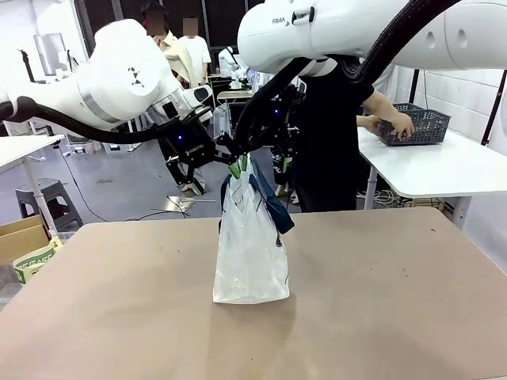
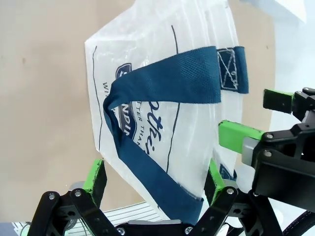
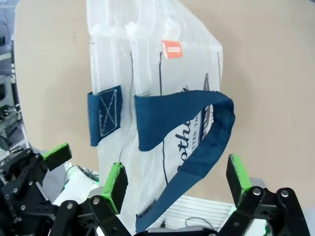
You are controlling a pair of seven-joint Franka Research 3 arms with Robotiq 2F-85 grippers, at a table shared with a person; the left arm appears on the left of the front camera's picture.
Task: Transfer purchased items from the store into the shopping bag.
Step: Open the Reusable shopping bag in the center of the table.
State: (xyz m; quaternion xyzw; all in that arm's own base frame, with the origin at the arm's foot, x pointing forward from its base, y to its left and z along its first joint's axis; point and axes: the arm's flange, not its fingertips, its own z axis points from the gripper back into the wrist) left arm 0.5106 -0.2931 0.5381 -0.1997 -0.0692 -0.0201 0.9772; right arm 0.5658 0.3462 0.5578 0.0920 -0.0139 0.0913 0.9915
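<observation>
The shopping bag [image 1: 249, 261], translucent white plastic with navy strap handles [image 1: 273, 207], stands upright in the middle of the tan table [image 1: 396, 309]. Both grippers hover at its top edge, the left gripper [image 1: 232, 164] from the left and the right gripper [image 1: 256, 160] from the right. In the left wrist view the left gripper [image 2: 155, 177] is open, with the bag [image 2: 147, 64] and a navy handle [image 2: 167, 81] between and beyond its green pads [image 2: 95, 175]. The right gripper [image 3: 177, 184] also stands open over the bag [image 3: 147, 64] and its looped handle [image 3: 197, 147]. The purchased items are hidden.
Behind the table stands a person in black [image 1: 333, 142], both hands in a dark grey lattice basket [image 1: 424, 125] on a white side table [image 1: 444, 170] at the right. A cardboard box [image 1: 24, 237] sits on the floor at the left. Each wrist view shows the other arm's gripper close by.
</observation>
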